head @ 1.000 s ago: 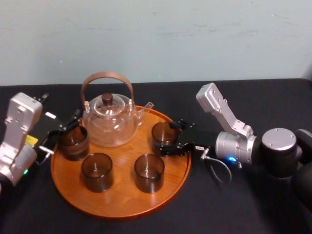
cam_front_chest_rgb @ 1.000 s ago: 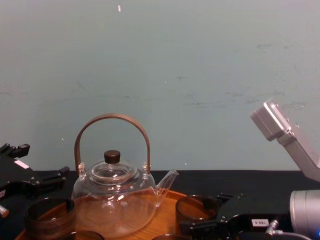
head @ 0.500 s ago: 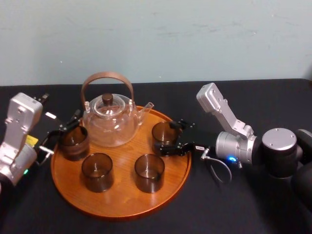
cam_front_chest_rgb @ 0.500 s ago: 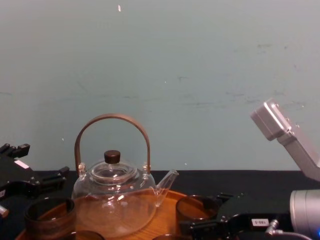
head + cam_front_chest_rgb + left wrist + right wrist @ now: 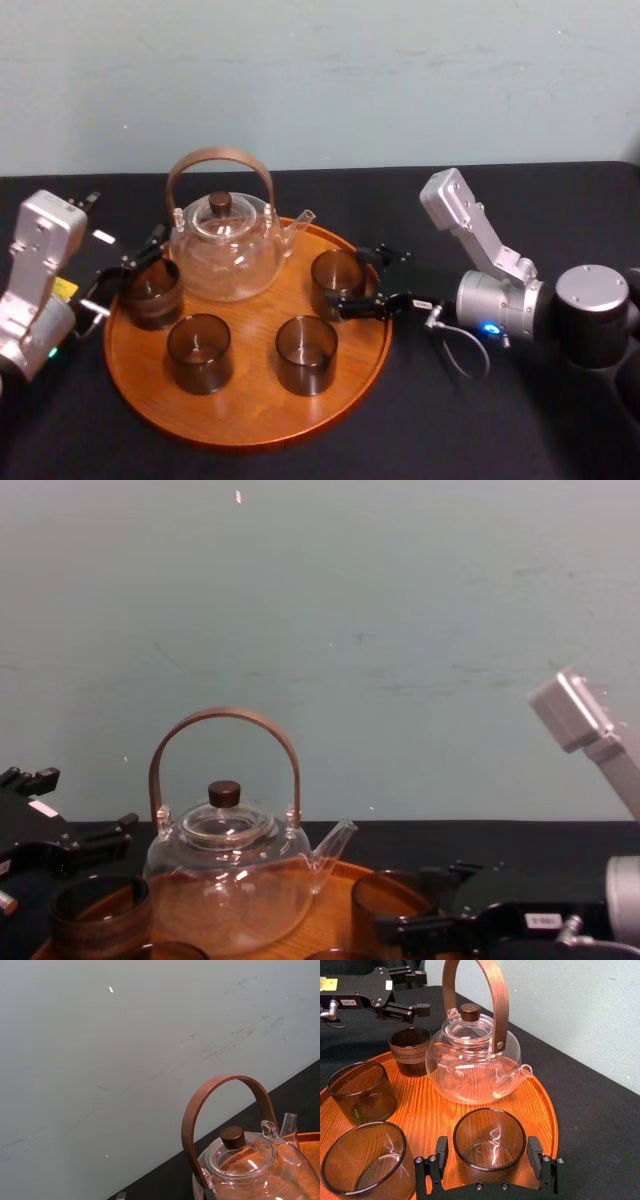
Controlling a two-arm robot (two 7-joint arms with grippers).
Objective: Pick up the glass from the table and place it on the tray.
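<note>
A smoky brown glass point(image 5: 336, 272) stands on the right side of the round wooden tray point(image 5: 250, 412). My right gripper point(image 5: 360, 280) is open around its near side. In the right wrist view the glass point(image 5: 489, 1141) sits between the two fingers point(image 5: 441, 1152) with a small gap on each side. My left gripper point(image 5: 140, 258) is open at the tray's left rim, just behind another glass point(image 5: 152, 292), with nothing between its fingers. The left gripper point(image 5: 424, 992) also appears across the tray in the right wrist view.
A glass teapot point(image 5: 222, 250) with a curved wooden handle stands at the back of the tray. Two more glasses point(image 5: 199, 350) point(image 5: 305, 353) stand at the tray's front. The black table point(image 5: 480, 430) stretches out on the right around my right arm.
My right arm has drawn back a little to the right, and its open fingers are still on either side of the glass. The glass and the left arm have stayed in place.
</note>
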